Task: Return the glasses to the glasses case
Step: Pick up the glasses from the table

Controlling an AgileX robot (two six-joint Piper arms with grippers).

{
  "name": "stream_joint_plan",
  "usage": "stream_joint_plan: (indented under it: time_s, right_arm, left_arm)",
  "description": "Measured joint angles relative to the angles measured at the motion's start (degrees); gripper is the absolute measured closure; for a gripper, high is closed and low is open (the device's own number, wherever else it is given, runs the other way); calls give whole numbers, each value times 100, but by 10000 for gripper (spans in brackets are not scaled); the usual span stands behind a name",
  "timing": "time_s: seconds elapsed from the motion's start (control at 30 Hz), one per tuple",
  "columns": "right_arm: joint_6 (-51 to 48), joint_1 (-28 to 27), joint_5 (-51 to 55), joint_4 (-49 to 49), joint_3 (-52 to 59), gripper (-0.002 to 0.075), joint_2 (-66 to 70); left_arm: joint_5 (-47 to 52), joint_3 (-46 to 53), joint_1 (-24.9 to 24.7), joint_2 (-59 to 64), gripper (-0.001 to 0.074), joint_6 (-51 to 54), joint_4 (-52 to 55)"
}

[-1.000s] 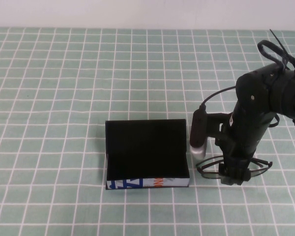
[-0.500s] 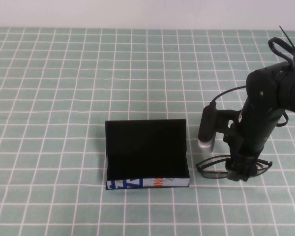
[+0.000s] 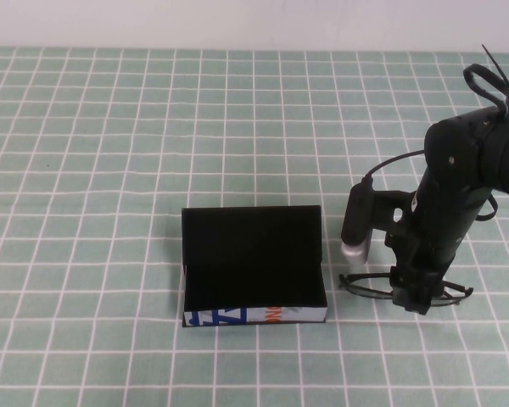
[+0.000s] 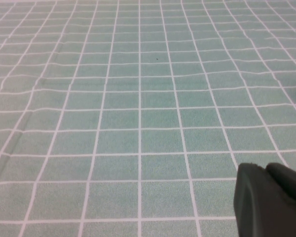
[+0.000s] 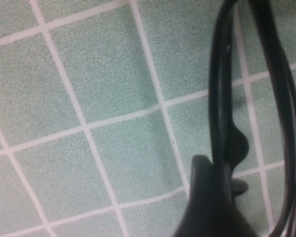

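The glasses case stands open on the checked cloth, its black lid up at the back and its white printed front side facing me. The glasses, thin and dark-framed, are just to the right of the case, at cloth level. My right gripper points down on their middle and is closing on the frame. In the right wrist view the dark frame runs past my right gripper, right above the cloth. My left gripper shows only in the left wrist view, shut and empty over bare cloth.
A green cloth with a white grid covers the whole table. The right arm's cable and camera hang between the case and the arm. A white wall runs along the far edge.
My right arm has shifted a little to the right and away from the case. The glasses have stayed in place on the cloth. The case has not moved.
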Motion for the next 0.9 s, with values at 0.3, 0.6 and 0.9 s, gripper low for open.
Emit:
stream_joint_plan:
  time_s: [0.3, 0.6, 0.9]
  right_arm:
    - [0, 0, 0, 9, 0, 396, 0]
    - [0, 0, 0, 9, 0, 396, 0]
    - [0, 0, 31, 9, 0, 396, 0]
  left_arm:
    - [0, 0, 0, 0, 737, 0, 0]
    - [0, 0, 0, 0, 737, 0, 0]
    - [0, 0, 0, 0, 737, 0, 0]
